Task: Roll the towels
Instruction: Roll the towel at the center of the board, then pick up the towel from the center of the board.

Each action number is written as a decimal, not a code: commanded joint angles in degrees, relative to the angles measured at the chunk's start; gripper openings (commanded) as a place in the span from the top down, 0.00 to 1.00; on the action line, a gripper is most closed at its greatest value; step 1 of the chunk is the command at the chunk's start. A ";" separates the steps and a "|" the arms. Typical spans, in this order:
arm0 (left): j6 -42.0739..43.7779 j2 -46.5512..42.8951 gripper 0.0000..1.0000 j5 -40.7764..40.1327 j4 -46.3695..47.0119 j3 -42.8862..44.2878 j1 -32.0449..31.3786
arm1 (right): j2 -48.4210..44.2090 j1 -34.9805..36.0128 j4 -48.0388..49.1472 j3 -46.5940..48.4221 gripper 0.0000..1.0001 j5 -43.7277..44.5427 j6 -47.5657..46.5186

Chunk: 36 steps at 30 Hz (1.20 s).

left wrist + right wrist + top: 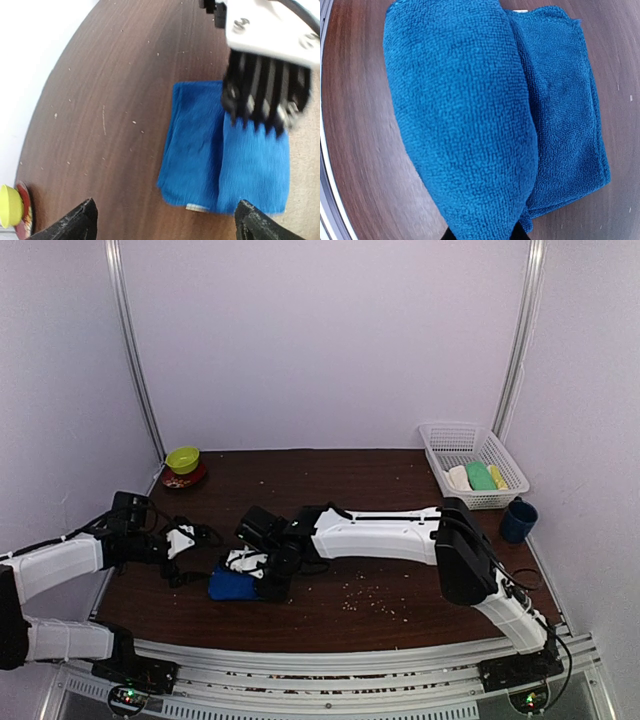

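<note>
Blue terry cloth fills the right wrist view. The blue towel [470, 125] lies on the dark wooden counter [350, 150]. The right gripper [485, 234] is pinched nearly closed on a thick bunched fold of it, which stretches straight ahead of the fingers. The flat, folded remainder of the towel lies on the counter under that fold and to one side of the gripper. The left gripper [165, 225] is spread wide with nothing in it. The towel's near edge lies just ahead of it, in line with the gap between its two fingers, and the right gripper's black body sits over the towel's far part. Well away from both grippers, a white mesh basket [470, 435] stands at the counter's far corner.
</note>
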 commanded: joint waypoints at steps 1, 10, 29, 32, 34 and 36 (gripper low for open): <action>4.69 -0.14 0.02 2.69 -1.06 3.28 0.23 | -2.56 -1.83 -7.58 -7.41 0.90 2.65 3.82; 13.20 -3.09 0.02 6.14 -10.02 1.74 -0.07 | 1.03 -0.79 -10.22 -0.02 0.89 -6.93 3.98; 8.20 -8.98 0.26 -7.20 5.93 -9.65 -15.88 | 7.87 -5.32 -7.36 5.91 0.86 -18.06 7.20; 7.26 -9.02 0.25 -8.54 8.67 -9.96 -17.07 | 8.97 -5.61 -8.14 7.40 0.86 -18.65 7.17; 6.74 -8.98 0.24 -8.89 10.32 -10.24 -17.96 | 9.46 -5.86 -8.40 8.06 0.86 -18.84 7.20; 5.72 -8.30 0.24 -10.14 12.16 -10.25 -19.29 | 9.69 -6.11 -8.20 8.09 0.86 -19.27 7.25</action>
